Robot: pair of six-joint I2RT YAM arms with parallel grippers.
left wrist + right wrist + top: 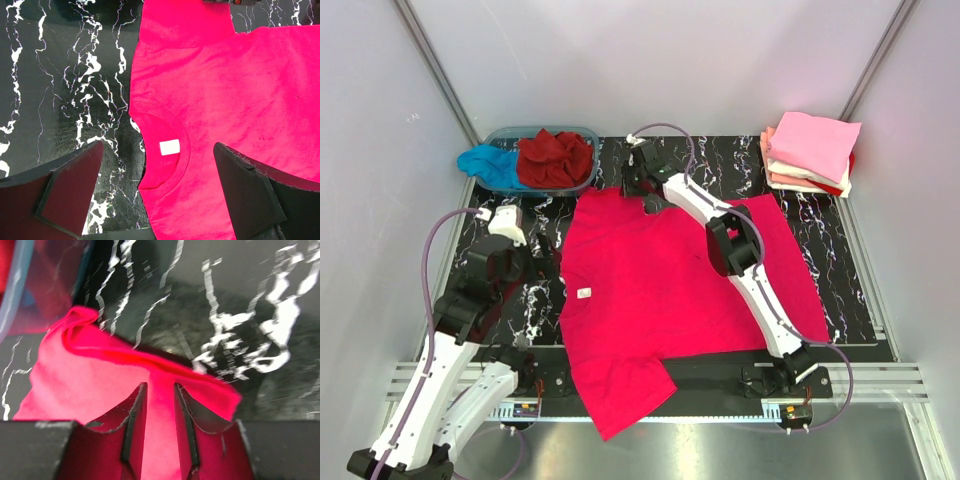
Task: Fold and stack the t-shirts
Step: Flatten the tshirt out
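Note:
A bright pinkish-red t-shirt (670, 280) lies spread flat on the black marbled mat, its collar and white label (169, 147) toward the left. My left gripper (542, 262) hovers wide open high above the collar (159, 150), one finger over the mat and the other over the cloth. My right gripper (632, 185) reaches to the shirt's far left sleeve (100, 375) beside the tub. Its jaws (159, 386) stand a narrow gap apart, straddling red cloth near the sleeve's curled edge. A dark red t-shirt (555, 158) and a turquoise one (485, 162) sit bunched in the tub.
The clear blue-tinted tub (510, 132) (15, 285) stands at the mat's back left, close to my right gripper. A stack of folded pink, white and red shirts (812, 150) rests at the back right corner. One shirt sleeve hangs over the mat's near edge (620, 400).

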